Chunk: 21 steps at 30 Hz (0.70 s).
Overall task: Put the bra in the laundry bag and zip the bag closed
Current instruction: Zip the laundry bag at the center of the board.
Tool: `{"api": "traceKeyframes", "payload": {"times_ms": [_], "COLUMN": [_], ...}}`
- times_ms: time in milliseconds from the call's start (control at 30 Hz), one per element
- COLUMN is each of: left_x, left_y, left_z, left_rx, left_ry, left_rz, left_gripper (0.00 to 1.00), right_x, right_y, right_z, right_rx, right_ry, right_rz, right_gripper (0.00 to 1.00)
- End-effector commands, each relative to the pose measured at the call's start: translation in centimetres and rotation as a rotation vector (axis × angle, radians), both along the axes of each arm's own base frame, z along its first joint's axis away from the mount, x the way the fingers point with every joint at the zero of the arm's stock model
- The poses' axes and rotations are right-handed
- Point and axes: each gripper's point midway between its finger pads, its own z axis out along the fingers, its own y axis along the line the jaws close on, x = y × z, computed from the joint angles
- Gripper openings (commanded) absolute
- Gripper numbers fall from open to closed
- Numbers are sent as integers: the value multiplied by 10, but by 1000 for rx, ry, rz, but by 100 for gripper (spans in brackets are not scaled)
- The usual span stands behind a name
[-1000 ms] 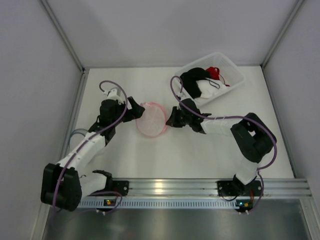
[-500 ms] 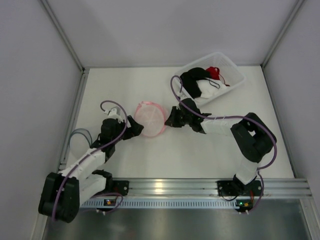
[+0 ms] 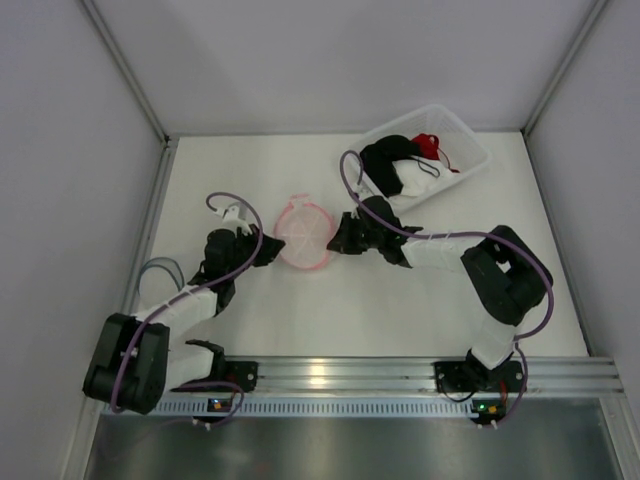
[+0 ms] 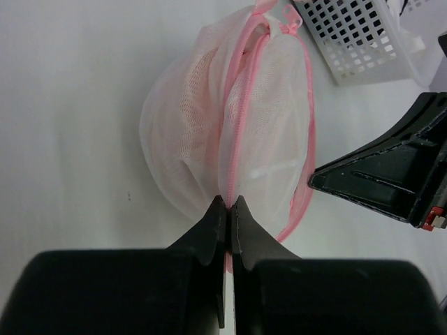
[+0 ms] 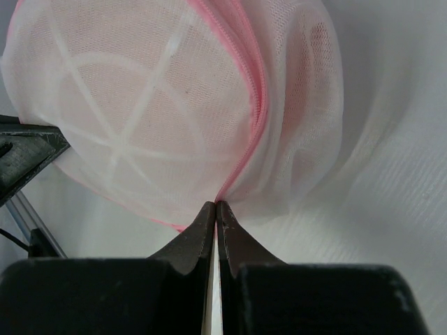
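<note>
The laundry bag, a round white mesh pouch with a pink zip, lies face up mid-table between both arms. My left gripper is shut on its left rim, pinching the pink zip seam. From the other side my right gripper is shut on the rim, its tips closed on mesh by the zip. The pouch bulges away from the right fingers. A black and white bra and a red one lie in the basket, away from both grippers.
A white slotted basket sits tilted at the back right, its corner just beyond the bag. The right arm's black finger shows in the left wrist view. Grey walls close in the table on three sides.
My left gripper came back toward the near side, reached the bag's left rim and closed on it. The bag still lies face up and looks about as wide as before. The right gripper kept its hold.
</note>
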Motion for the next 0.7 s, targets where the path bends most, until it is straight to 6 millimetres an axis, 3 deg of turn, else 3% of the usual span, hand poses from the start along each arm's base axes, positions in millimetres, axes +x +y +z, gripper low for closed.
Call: {"api": "traceKeyframes", "payload": {"times_ms": [0, 67, 133, 233, 267, 300, 367, 400, 500, 633, 667], "left_x": [10, 2, -5, -16, -18, -20, -25, -27, -32, -32, -32], "left_y": [-11, -11, -9, -5, -3, -1, 3, 3, 6, 14, 15], "left_z": [38, 39, 36, 29, 30, 29, 19, 16, 5, -15, -20], "left_rx": [-31, -22, 5, 45, 58, 67, 83, 85, 68, 71, 77], "left_ry": [-141, -164, -174, -144, -153, -144, -105, -95, -56, 16, 32], "left_rz": [-60, -80, -95, -104, -104, -101, -88, -91, -69, -1, 4], "left_gripper": [0, 0, 0, 0, 0, 0, 0, 0, 0, 0, 0], "right_x": [1, 1, 9, 22, 24, 32, 39, 45, 58, 77, 84], "right_y": [13, 10, 7, -4, -5, -10, -12, -9, 2, 28, 34], "right_z": [28, 37, 61, 93, 101, 115, 123, 136, 151, 145, 153], "right_rx": [59, 33, 51, 84, 90, 89, 65, 76, 120, 172, 171], "right_ry": [-86, -113, -154, -178, -192, -208, -230, -258, -277, -239, -268], "right_rz": [58, 70, 73, 82, 106, 108, 121, 123, 113, 109, 108], "right_gripper": [0, 5, 10, 28, 42, 46, 54, 55, 57, 57, 57]}}
